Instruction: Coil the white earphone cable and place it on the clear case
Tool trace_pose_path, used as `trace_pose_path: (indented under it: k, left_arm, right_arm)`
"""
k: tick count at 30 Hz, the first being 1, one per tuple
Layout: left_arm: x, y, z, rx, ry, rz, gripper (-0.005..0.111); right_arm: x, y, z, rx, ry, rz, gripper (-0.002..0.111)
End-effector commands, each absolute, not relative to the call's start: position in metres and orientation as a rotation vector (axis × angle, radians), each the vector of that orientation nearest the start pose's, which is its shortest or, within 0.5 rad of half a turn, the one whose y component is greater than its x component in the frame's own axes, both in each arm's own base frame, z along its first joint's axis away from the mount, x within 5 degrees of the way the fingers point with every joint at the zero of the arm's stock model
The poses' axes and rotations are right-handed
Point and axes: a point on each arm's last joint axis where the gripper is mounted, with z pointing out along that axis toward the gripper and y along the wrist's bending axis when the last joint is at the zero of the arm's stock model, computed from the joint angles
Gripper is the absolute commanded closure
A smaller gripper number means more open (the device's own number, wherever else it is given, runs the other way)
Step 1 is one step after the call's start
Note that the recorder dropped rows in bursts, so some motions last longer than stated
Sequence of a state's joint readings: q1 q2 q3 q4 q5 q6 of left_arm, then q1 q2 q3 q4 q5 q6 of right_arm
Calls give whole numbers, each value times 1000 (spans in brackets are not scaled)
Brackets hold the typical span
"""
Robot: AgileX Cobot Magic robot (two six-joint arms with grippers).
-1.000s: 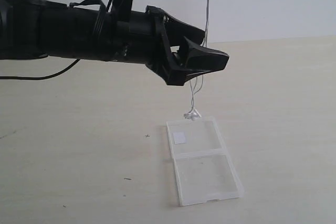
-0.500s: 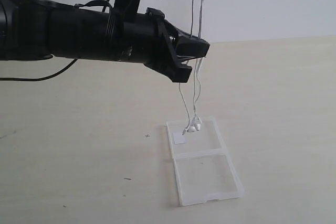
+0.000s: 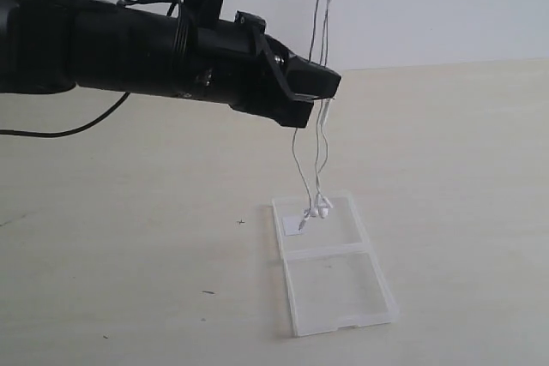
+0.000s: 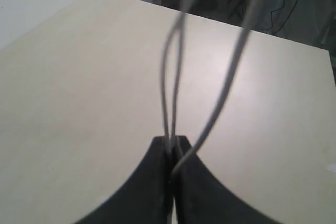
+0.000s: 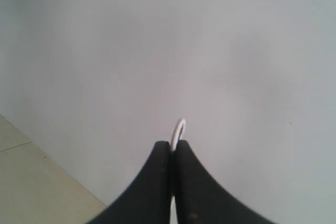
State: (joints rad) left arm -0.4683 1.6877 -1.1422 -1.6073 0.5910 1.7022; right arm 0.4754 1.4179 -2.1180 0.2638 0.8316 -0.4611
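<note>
The white earphone cable [image 3: 319, 139] hangs in thin strands from above the picture down to two small earbuds [image 3: 319, 208], which dangle just over the far half of the clear case [image 3: 339, 293]. My left gripper [image 3: 330, 83] is shut on the cable in mid-air above the case; the left wrist view shows strands [image 4: 174, 77] pinched between its black fingers [image 4: 147, 182]. My right gripper [image 5: 174, 148] is out of the exterior view. In its wrist view it is shut on a small loop of white cable [image 5: 179, 128], facing a pale wall.
The case lies open on a beige table [image 3: 129, 237], with a small white sticker [image 3: 294, 225] on its far half. The left arm's black body [image 3: 111, 49] spans the upper left. A dark cable [image 3: 77, 126] hangs in the air below it.
My left gripper has shut on the hanging cable; it was open a second ago. The earbuds have dropped lower over the case.
</note>
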Motion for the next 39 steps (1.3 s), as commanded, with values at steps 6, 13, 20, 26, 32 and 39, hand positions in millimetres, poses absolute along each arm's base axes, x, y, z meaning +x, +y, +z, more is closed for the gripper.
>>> trace_pose_path:
  k: [6, 13, 20, 26, 32, 39]
  left_arm:
    - [302, -184, 328, 756, 1740, -778, 107]
    - [292, -153, 359, 682, 1712, -745, 107]
    - [283, -122, 370, 668, 1793, -611, 107]
    - [286, -116, 357, 713, 1897, -519, 107]
    - [288, -117, 352, 734, 1916, -516, 107]
    - [290, -117, 350, 734, 1923, -513, 107]
  right_arm:
    - [195, 117, 583, -781, 1662, 291, 108]
    - [200, 121, 555, -839, 1861, 311, 108]
    - [222, 133, 496, -890, 2081, 326, 108]
    - [211, 124, 530, -787, 1813, 304, 108]
    - [176, 100, 582, -615, 1534, 275, 108]
    - [158, 85, 601, -488, 1435, 286, 108]
